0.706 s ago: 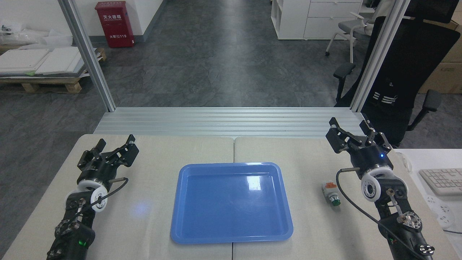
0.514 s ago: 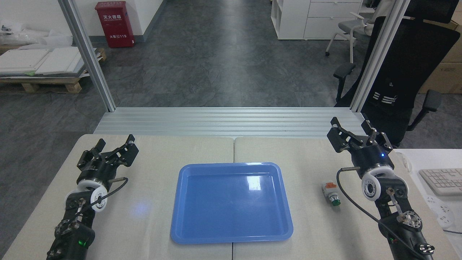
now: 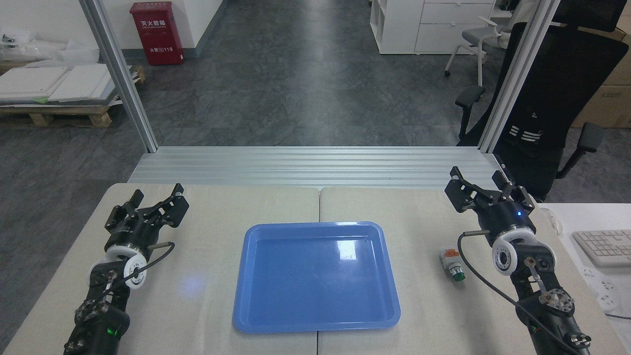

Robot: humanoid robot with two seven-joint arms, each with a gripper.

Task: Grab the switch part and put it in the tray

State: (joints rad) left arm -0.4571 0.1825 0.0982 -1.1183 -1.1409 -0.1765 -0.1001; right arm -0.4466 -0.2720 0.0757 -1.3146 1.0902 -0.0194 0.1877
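— So where does the switch part [image 3: 452,265] lie?

— On the pale table [image 3: 207,301], just off the right edge of the tray [image 3: 315,323] and apart from it. It rests on its side, green cap toward the near edge, orange-red and white block at the far end.

— And the tray?

— Blue and glossy, at the middle of the table, with nothing in it.

— What of the right gripper [image 3: 480,182]?

— It hangs over the table's far right part, beyond the switch part and clear of it, its jaws spread wide with nothing between them.

— The left gripper [image 3: 157,202]?

— Over the table's left side, well apart from the tray, its jaws also parted and holding nothing.

— Anything beside the table?

— A white keyboard [image 3: 604,246] at the right edge.
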